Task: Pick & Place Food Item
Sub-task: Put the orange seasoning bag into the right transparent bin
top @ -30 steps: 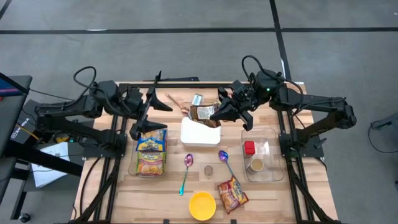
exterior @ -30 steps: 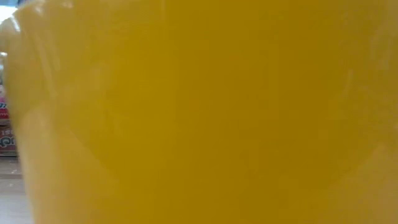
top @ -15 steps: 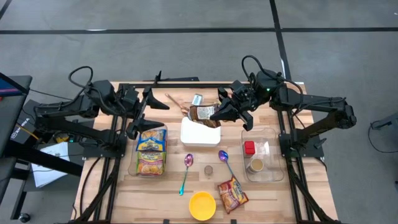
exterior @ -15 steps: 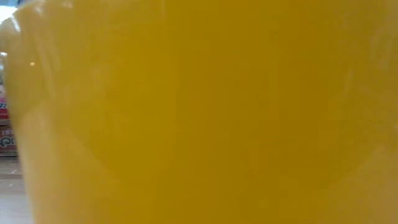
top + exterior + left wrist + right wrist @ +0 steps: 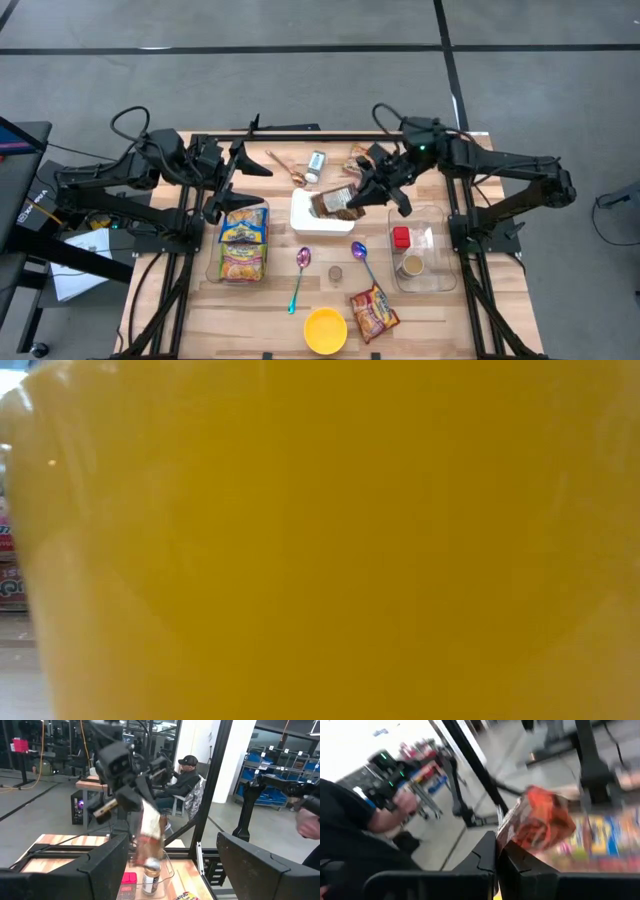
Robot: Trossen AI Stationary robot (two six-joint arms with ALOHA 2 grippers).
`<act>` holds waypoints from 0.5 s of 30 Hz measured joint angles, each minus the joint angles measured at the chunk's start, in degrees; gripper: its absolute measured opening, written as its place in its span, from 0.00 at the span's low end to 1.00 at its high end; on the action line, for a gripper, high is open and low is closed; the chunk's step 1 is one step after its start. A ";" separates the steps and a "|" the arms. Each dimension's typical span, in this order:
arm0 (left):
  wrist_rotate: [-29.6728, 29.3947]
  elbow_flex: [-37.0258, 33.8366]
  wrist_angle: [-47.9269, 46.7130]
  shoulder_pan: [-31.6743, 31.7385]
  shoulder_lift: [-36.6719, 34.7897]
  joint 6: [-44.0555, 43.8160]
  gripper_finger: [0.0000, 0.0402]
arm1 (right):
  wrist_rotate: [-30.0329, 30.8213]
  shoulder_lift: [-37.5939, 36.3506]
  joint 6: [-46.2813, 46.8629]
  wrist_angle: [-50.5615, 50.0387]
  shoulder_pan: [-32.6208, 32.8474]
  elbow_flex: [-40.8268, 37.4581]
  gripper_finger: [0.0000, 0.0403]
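A: From above, where was the snack packet (image 5: 335, 201)?

B: It hung from the right gripper (image 5: 352, 199), whose fingers were closed tight on its edge, over the right part of the white box (image 5: 310, 217). The left gripper (image 5: 240, 170) waited near the table's (image 5: 270, 300) far left side, its fingers wide apart and holding nothing.

A: And the low view?

B: Only a yellow bowl (image 5: 320, 540) filled it.

A: The left wrist view?

B: The packet (image 5: 150, 832) dangled below the other arm, above a small jar (image 5: 151, 876).

A: The right wrist view?

B: The packet (image 5: 540, 822) stood just past the shut fingers (image 5: 485, 857), pinched at its corner.
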 joint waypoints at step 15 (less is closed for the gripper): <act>0.01 0.00 0.00 0.00 0.04 -0.18 0.74 | 10.22 -5.51 -2.77 -40.09 5.06 0.04 0.00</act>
